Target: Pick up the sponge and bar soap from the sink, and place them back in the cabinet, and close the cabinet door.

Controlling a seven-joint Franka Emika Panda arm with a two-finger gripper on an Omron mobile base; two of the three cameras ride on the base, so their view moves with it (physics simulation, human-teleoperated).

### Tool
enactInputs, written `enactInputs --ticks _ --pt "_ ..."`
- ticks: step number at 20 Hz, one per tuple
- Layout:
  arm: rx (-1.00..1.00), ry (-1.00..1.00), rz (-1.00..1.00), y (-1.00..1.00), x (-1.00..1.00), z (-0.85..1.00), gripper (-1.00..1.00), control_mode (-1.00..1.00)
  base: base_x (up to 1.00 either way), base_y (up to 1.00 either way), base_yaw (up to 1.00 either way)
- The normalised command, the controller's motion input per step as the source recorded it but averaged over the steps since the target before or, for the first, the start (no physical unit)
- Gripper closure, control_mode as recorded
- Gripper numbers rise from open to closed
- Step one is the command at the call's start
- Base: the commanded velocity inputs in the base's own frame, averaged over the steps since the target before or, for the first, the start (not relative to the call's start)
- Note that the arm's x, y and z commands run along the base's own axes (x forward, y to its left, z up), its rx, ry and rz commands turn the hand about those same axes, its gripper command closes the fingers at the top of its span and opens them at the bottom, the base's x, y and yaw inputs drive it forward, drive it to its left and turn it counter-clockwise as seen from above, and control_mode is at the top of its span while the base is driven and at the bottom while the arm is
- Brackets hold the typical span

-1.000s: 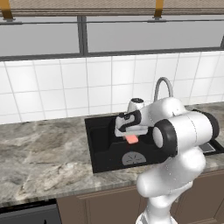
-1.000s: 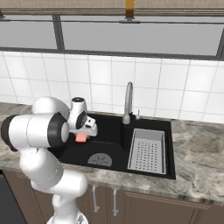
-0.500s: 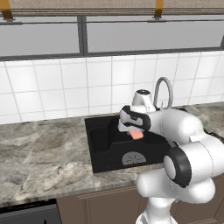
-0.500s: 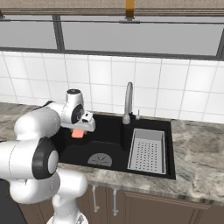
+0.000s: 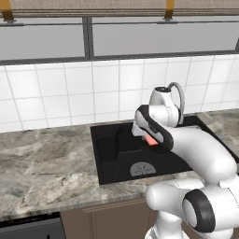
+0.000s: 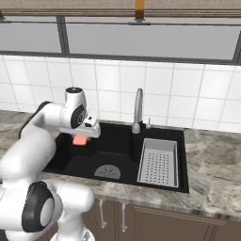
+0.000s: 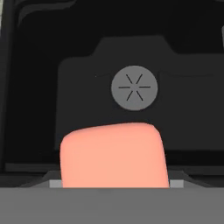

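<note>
Bar soap clamped in the gripper above the sink.
Below the gripper lies the round drain; the faucet and grey strainer tray stand off to its side, well apart.

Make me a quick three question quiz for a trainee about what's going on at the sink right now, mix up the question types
1. True or false: the bar soap lies on the sink floor beside the drain.
2. Multiple choice: what sits in the sink's right-hand part? A) a grey slotted insert B) a plate C) a pot.
3. Fill in: the faucet stands at the sink's ____ rim, by the tiled wall.

Key:
1. False; it is lifted above the basin at the gripper.
2. A, the insert.
3. Back.
</note>
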Motion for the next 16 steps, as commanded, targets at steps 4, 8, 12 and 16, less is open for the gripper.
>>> enactInputs --ticks 4,8,12,16 --pt "0.00 0.00 0.00 -0.17 -0.44 0.62 1.00 -1.00 0.00 0.00 0.00" --pt "0.00 0.00 0.00 -0.21 -0.52 0.54 1.00 -1.00 0.00 0.00 0.00" --pt "0.00 0.00 0.00 -0.12 -0.43 0.46 1.00 -1.00 0.00 0.00 0.00" --pt "0.00 0.00 0.00 -0.05 -0.45 0.53 1.00 -1.00 0.00 0.00 0.00"
